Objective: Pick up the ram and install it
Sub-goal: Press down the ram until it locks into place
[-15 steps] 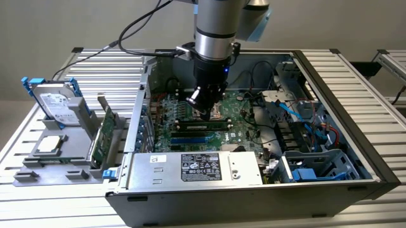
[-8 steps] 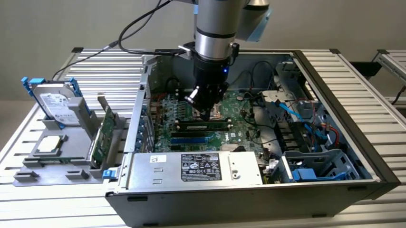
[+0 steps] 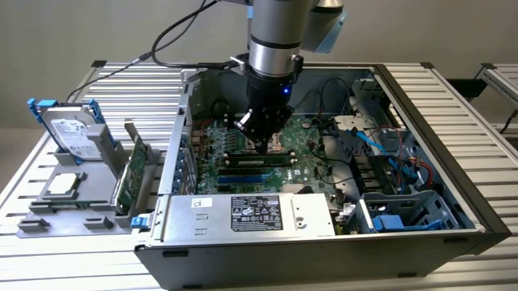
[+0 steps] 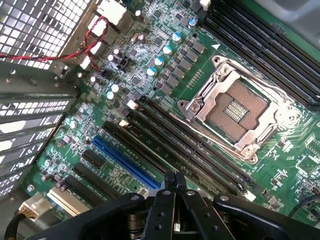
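Hovering inside the open computer case (image 3: pixel 421 176), I hold my gripper (image 3: pixel 265 144) low over the motherboard (image 3: pixel 304 160), just above the ram (image 3: pixel 259 161); that long green strip lies along one of the memory slots, directly under my fingertips, with dark chips along its length; whether it is fully seated I cannot tell. In the wrist view my gripper (image 4: pixel 174 182) has its two black fingers pressed together to a narrow point, with nothing between them; they sit over the rows of long black memory slots (image 4: pixel 200 150). Beside those slots the empty CPU socket (image 4: pixel 237 110) shows its metal frame and bare contacts; a blue expansion slot (image 4: pixel 125 160) runs parallel to the memory slots on their other side. In the exterior view, the power supply (image 3: pixel 251 213) with its printed label fills the near edge of the case; blue cables (image 3: pixel 380 142) loop through the case's right part. Outside the case, at the exterior view's left, a grey holder (image 3: pixel 73 200) carries a hard drive (image 3: pixel 71 134) standing upright and a green expansion card (image 3: pixel 133 173) on edge; a small silver processor (image 3: pixel 65 183) lies flat on the holder.
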